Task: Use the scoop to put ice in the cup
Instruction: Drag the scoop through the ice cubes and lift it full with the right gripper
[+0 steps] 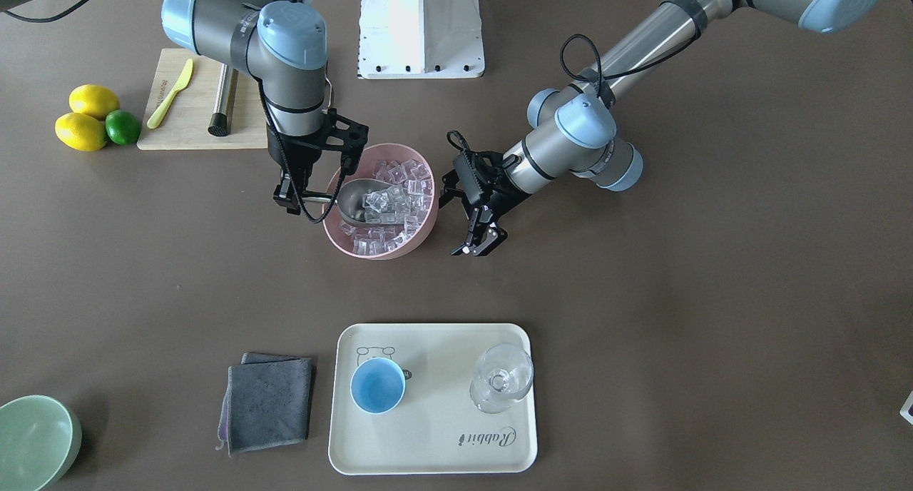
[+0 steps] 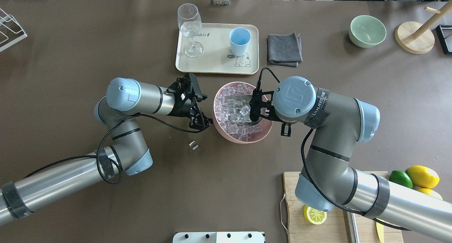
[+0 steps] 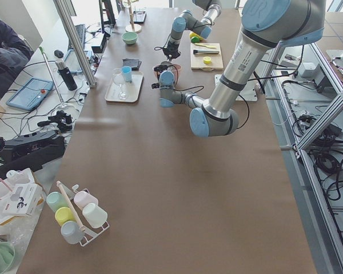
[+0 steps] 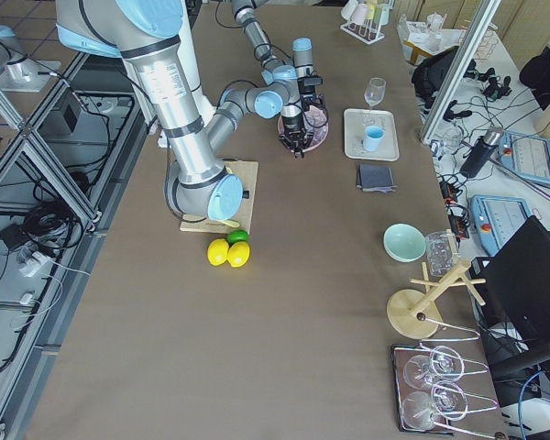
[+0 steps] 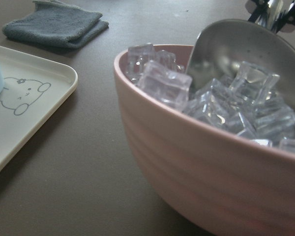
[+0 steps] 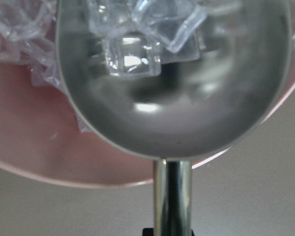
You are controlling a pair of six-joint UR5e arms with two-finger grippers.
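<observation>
The pink bowl [image 1: 378,252] [image 2: 243,138] at mid-table is full of ice [image 1: 403,184] [image 2: 231,107] [image 5: 162,83]. My right gripper [image 1: 303,198] [image 2: 255,112] is shut on the handle of the steel scoop [image 1: 356,198] [image 5: 246,49] [image 6: 172,113]. The scoop's trough lies in the bowl with a few cubes [image 6: 132,54] in it. My left gripper [image 1: 479,245] [image 2: 203,124] is open and empty, low beside the bowl's other side. The light-blue cup [image 1: 377,385] [image 2: 239,41] stands empty on the cream tray [image 1: 435,448] [image 2: 215,64].
A clear stemmed glass [image 1: 501,384] [image 2: 190,27] shares the tray. A grey cloth [image 1: 269,403], a pale green bowl [image 1: 32,441] [image 2: 367,31], a cutting board [image 1: 192,130] with a steel rod [image 1: 222,105], lemons and a lime [image 1: 123,127]. One stray cube [image 2: 193,145] lies on the table.
</observation>
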